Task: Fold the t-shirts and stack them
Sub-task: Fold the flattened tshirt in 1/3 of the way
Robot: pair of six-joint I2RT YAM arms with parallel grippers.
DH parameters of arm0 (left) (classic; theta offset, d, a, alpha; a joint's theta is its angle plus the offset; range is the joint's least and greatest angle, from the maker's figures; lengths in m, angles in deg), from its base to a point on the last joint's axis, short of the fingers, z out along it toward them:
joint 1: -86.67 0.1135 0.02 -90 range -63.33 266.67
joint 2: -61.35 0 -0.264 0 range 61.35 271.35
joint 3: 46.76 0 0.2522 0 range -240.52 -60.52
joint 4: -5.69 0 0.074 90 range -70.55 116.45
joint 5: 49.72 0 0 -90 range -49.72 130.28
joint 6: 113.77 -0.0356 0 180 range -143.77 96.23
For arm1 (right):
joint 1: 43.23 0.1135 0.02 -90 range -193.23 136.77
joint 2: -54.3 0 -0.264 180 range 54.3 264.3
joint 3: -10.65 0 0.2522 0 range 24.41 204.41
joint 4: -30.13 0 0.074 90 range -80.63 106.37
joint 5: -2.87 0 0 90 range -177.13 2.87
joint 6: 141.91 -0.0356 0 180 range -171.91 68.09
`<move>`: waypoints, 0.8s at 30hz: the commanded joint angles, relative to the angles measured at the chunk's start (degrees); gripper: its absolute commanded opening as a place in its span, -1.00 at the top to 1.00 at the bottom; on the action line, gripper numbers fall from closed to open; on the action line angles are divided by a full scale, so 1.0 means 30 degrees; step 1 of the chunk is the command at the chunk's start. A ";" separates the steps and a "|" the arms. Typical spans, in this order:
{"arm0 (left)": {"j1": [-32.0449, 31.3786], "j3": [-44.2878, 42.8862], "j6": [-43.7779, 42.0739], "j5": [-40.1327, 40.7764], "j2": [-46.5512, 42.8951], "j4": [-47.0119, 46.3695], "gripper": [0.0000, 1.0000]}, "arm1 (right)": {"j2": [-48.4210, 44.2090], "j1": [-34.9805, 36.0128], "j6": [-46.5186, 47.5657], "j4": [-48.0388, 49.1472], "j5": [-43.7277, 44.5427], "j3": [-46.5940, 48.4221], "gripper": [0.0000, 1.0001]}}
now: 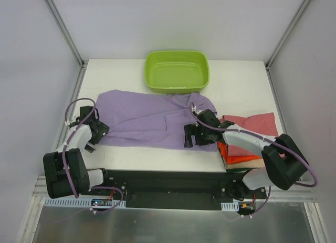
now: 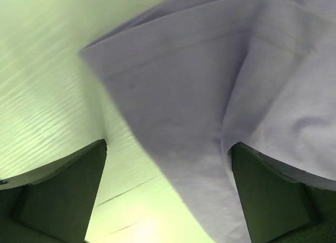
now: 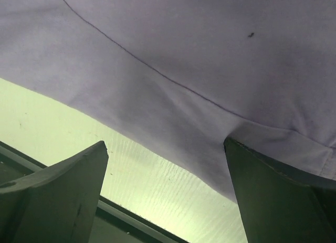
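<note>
A large lilac t-shirt (image 1: 152, 119) lies spread flat across the middle of the table. My left gripper (image 1: 96, 137) stands open at the shirt's near left corner. In the left wrist view that gripper (image 2: 168, 196) straddles the lilac corner (image 2: 199, 96), and its right finger (image 2: 278, 196) touches the cloth. My right gripper (image 1: 194, 142) is open at the shirt's near right edge. The right wrist view shows this gripper (image 3: 168, 196) wide over the hem (image 3: 199, 85), nothing pinched. A dusty rose t-shirt (image 1: 252, 125) and an orange one (image 1: 236, 154) lie folded at the right.
A lime-green plastic tub (image 1: 177, 71) stands at the back centre, just beyond the lilac shirt. The folded pile sits under my right arm near the table's front right edge. White walls and metal frame posts enclose the table on three sides.
</note>
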 commanded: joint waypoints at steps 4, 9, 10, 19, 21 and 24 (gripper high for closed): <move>0.0521 0.1074 0.1274 0.2189 -0.3109 0.2885 -0.98 | -0.1620 0.0663 -0.1276 -0.0709 -0.2045 -0.2534 -0.92; 0.0522 0.1573 0.2447 0.2223 -0.4927 0.3297 -0.98 | -0.3524 0.2245 -0.2010 -0.1675 -0.1872 -0.3708 -0.92; 0.0522 0.1603 0.2565 0.2077 -0.5220 0.3356 -0.98 | -0.3992 0.2306 -0.1981 -0.1938 -0.1580 -0.3709 -0.92; 0.0522 0.0404 0.2274 -0.0586 -0.6747 0.3357 -0.98 | -0.6253 0.2307 0.0828 -0.1565 0.0768 -0.1864 -0.92; 0.0492 -0.0064 0.2156 -0.1175 -0.6455 0.3357 -0.98 | -0.6079 0.2306 0.1706 -0.0393 0.0242 -0.1921 -0.92; 0.0492 -0.0563 0.2214 -0.1644 -0.5491 0.3182 -0.98 | -0.5172 0.2336 0.2558 0.0722 -0.0259 -0.1922 -0.92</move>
